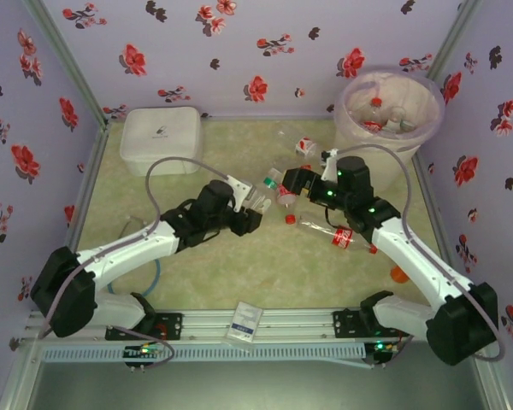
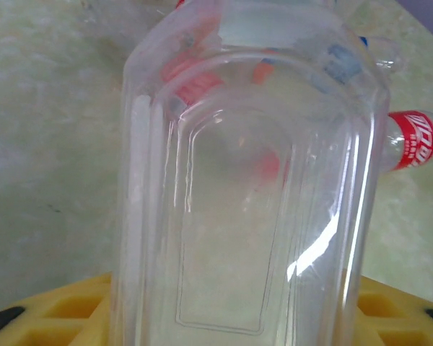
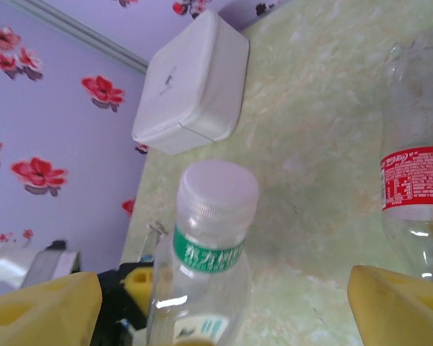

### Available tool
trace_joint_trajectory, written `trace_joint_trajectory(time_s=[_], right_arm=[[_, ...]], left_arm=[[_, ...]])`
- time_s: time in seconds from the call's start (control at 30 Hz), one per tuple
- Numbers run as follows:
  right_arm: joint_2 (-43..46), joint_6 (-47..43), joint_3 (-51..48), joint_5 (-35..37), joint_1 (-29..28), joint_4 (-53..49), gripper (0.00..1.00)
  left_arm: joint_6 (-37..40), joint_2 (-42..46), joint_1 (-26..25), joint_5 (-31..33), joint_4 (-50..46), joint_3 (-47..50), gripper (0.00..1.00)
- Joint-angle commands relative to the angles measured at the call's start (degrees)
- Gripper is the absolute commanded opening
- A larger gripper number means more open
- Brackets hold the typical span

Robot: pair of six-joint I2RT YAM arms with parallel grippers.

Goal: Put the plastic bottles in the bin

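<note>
Step in hand, by the look of it: handover. Left end effector (image 1: 256, 205) clamps bottle (image 3: 211, 245) over the tabletop (image 1: 205, 278); right end effector (image 3: 220, 306) stands wide open astride its neck. Next: close right, release left, carry to bin (image 1: 352, 128), far right.

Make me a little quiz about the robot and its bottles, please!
1. True or false: the bin already has bottles inside.
2. What is the left end effector gripping? A: a clear bottle. B: a spoon. C: nothing.
3. Fill in the gap: the white box sits in the table's far ____ corner.
Key: 1 true; 2 A; 3 left.
</note>
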State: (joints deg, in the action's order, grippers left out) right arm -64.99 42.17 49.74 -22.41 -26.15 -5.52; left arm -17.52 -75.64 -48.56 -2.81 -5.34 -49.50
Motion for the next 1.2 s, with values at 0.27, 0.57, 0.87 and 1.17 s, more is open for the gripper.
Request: trace_joint_trajectory(time_s=[0.27,0.57,0.87,1.17], right_arm=[[-8.1,0.8,2.1,2.2,-1.8,10.3,0.68],[-9.8,0.1,3.3,2.2,-1.8,10.1,0.55],[-7.0,-5.5,8.4,7.0,-1.6,1.9,0.27],[-1.9,-29.3,33.6,27.6,7.9,-24.1,0.06]], left_arm=[[-4.3,1.3,-3.7,1.7,9.1,2.0,0.29],[-3.6,-1.0,-4.9,1.1,9.4,0.5,0.31],[-4.0,-0.8,-4.9,1.7,10.5,1.0,0.62],[-9.9,0.6,-2.0,4.6,12.0,5.4,1.0]])
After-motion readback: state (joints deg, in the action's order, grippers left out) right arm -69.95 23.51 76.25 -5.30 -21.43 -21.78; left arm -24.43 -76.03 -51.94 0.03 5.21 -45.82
